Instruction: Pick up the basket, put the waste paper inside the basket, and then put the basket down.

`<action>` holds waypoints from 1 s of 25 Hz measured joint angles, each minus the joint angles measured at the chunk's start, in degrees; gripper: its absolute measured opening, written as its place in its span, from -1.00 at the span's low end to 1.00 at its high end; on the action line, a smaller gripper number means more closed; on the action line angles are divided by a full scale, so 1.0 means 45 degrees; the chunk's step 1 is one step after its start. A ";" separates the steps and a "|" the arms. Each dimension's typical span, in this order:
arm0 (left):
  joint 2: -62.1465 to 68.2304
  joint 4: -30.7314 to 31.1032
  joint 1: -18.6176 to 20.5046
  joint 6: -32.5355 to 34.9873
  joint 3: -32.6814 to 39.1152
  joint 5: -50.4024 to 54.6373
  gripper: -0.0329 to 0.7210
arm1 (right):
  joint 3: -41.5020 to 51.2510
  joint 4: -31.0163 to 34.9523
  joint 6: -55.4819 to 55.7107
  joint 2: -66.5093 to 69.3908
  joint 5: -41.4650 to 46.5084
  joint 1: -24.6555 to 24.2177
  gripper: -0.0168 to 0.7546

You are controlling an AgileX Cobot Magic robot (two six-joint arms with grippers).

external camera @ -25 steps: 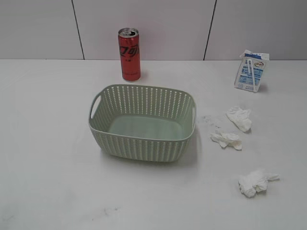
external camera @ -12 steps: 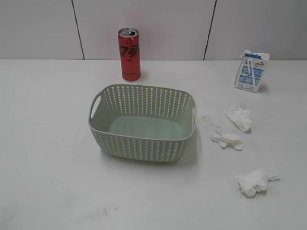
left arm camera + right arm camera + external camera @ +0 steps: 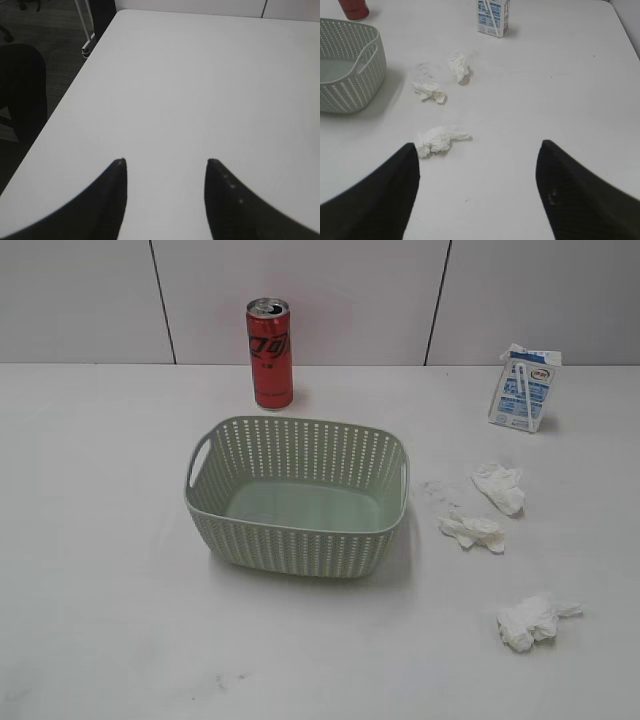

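Right gripper hangs above the table with its two dark fingers spread wide, nothing between them, only bare white tabletop below. Just off the tip of its left finger lies the nearest paper wad, soft, ragged, white, with a tail trailing to one side. Further out sit two more wads, one small and knotted beyond it, all three apart from one another and from the basket. That basket stands at the left edge of the right wrist view, pale green plastic, slotted walls, rounded corners, a cut-out handle facing the wads. To the gripper's right, a broad stretch of open table runs up to the far corner. Left gripper is spread too, holding nothing, over plain white surface, and the table's left edge slants close by with dark floor beyond it. From the outside camera the basket sits upright mid-table with no paper showing inside, the wads scattered to its right, a red can standing behind it, and a blue-and-white carton at the far right; neither arm shows there.
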 joint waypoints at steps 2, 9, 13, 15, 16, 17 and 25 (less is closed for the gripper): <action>0.0000 0.0000 0.0000 0.0000 0.0000 0.0000 0.06 | 0.0000 0.0000 0.0000 0.0000 0.0000 0.0000 0.48; 0.0000 0.0540 0.0000 0.0000 0.0000 -0.0105 0.18 | 0.0000 -0.0003 0.0067 0.0000 0.0012 0.0000 0.48; 0.0566 0.0468 0.0000 0.0000 -0.0103 -0.0519 0.69 | 0.0000 -0.0003 0.0000 0.0000 0.0012 0.0000 0.48; 0.1404 0.0148 0.0000 0.0000 -0.0205 -0.1077 0.77 | 0.0000 -0.0003 0.0067 0.0000 0.0012 0.0000 0.48; 0.1846 -0.0177 0.0000 0.0042 -0.0284 -0.1314 0.77 | 0.0000 -0.0003 0.0000 0.0000 0.0012 0.0000 0.48; 0.2434 -0.0528 0.0000 0.0205 -0.0349 -0.1687 0.75 | 0.0000 -0.0003 0.0000 0.0000 0.0012 0.0000 0.48; 0.7482 -0.3057 -0.0240 0.1365 -0.1310 -0.4336 0.65 | 0.0000 -0.0003 0.0000 0.0000 0.0002 0.0000 0.48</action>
